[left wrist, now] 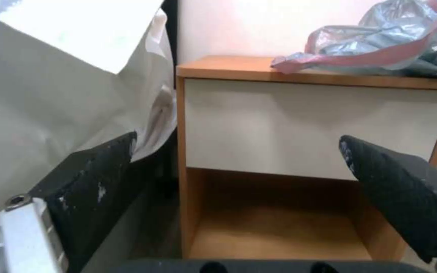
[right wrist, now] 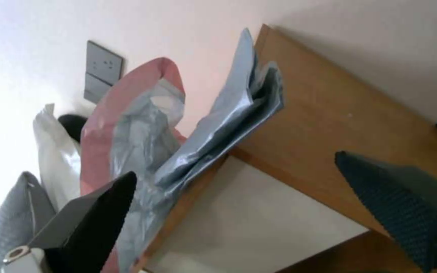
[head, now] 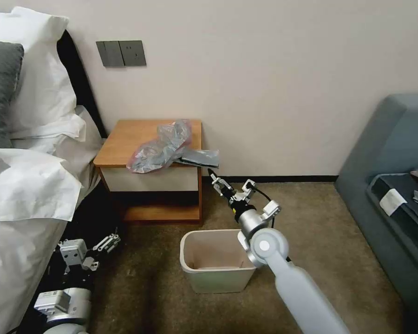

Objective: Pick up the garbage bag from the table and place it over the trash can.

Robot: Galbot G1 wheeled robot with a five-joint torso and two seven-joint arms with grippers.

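The garbage bag (head: 165, 146) lies crumpled on the table (head: 123, 139), grey with a pinkish-red rim, and its flat grey end overhangs the front right corner. On the carpet in front of the table stands the cream trash can (head: 190, 266), with nothing in it. My right gripper (head: 231, 181) hangs open just right of that corner, below the overhanging end and beyond the can's far rim. The right wrist view has the bag (right wrist: 142, 129) and table (right wrist: 324, 121) close ahead of the open gripper (right wrist: 235, 163). Low beside the bed, my left gripper (head: 104, 246) is open, facing the table (left wrist: 228, 68) and bag (left wrist: 375, 41).
A bed with white pillows (head: 37, 93) and hanging sheets (left wrist: 51, 94) crowds the left side next to the left arm. A grey-blue sofa (head: 395, 153) stands at the right. The wall runs close behind the table. Open carpet (head: 311, 218) lies between can and sofa.
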